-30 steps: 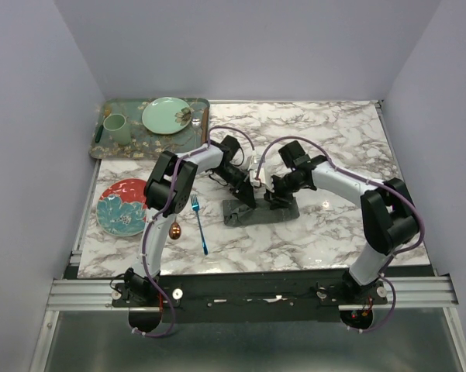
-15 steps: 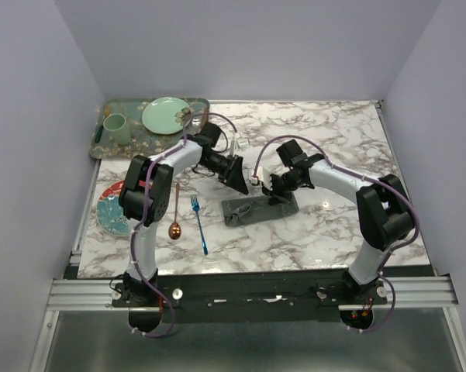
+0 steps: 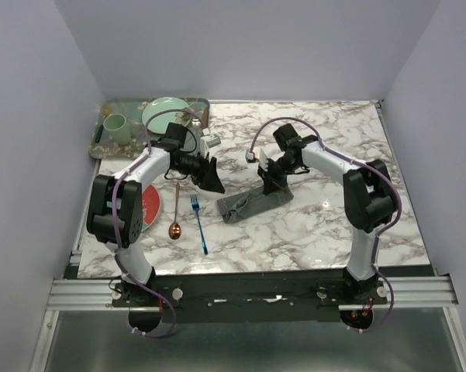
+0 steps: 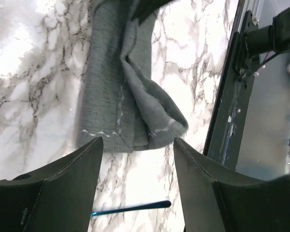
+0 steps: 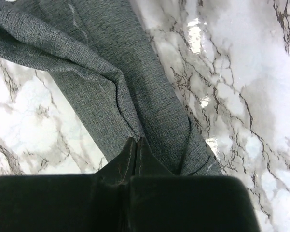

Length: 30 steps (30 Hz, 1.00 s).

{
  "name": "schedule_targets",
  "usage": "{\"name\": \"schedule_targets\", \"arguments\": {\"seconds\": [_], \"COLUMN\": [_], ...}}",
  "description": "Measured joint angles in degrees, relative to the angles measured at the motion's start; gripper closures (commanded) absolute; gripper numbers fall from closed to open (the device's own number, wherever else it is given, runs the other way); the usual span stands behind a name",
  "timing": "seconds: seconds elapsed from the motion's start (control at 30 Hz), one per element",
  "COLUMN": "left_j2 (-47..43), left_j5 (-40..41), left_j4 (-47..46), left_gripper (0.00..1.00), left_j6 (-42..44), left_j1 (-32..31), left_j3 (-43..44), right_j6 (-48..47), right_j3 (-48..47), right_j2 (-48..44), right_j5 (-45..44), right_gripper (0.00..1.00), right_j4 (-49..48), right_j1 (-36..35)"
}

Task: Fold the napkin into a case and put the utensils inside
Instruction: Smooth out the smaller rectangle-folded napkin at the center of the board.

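Marble desk (image 3: 326,232) holds the folded grey napkin (image 3: 244,205) in the middle. Left jaws have let go and backed off, open; right jaws now pinch its far end (it looks only half folded). Fork (image 3: 199,225) and spoon (image 3: 175,217) wait beside it.

The left arm (image 3: 143,167) and right arm (image 3: 326,161) are white shells with black joint housings, each trailed by looping purple cables (image 3: 157,116). The left tool (image 3: 211,178) and right tool (image 3: 268,180) end in broad matte-black fingers (image 4: 62,188).
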<state>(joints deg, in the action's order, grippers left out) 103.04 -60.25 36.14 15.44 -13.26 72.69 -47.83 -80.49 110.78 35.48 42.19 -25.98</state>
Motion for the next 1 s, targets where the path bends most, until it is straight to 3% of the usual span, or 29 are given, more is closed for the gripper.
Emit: {"name": "schedule_targets", "arguments": {"seconds": [0.3,0.57,1.0], "left_j2": [-9.66,-10.1,-8.74], "left_j5": [4.66,11.72,14.23], "left_j4": [-2.14,-7.65,-8.24], "left_gripper": [0.27,0.39,0.34], "left_j6": [4.52,1.97,4.94], "left_j1": [-1.49,-7.43,-12.41], "left_j3": [-8.92,-11.52,-11.52], "right_j6": [5.88,9.14,11.41], "right_j3": [-9.38,-13.33,-13.77], "right_j2": [9.75,13.03,13.57], "right_j5": [1.57,1.92,1.92], "right_gripper": [0.99,0.99,0.99], "right_j4": [7.34,11.08,12.92], "right_j1": [1.46,1.73,2.1]}}
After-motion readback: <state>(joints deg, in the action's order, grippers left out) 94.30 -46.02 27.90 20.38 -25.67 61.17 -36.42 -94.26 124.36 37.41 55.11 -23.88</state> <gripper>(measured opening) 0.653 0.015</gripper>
